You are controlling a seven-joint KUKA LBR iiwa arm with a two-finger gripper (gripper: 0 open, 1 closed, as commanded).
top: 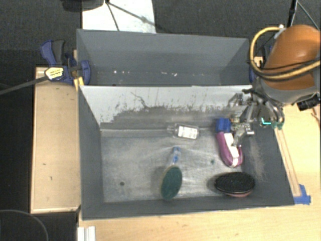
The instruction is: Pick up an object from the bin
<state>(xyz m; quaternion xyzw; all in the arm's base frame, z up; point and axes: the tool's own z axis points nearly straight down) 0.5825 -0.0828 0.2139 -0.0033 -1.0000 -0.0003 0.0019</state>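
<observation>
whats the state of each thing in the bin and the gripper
clear bottle, lying on its side
green brush, lying flat, handle pointing to the back
black oval thing, lying flat at front right
purple and white thing, lying flat, next to gripper
gripper, low down, at the right

One green brush (171, 181) at 6 o'clock, one black brush (234, 184) at 5, one clear bottle (185, 131), one purple tool (228, 150), one blue piece (222, 124).

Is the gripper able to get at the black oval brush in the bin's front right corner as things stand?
Probably yes. The black oval brush lies uncovered on the bin floor, just in front of the purple and white thing beside the gripper. Only the near front wall might crowd it.
</observation>
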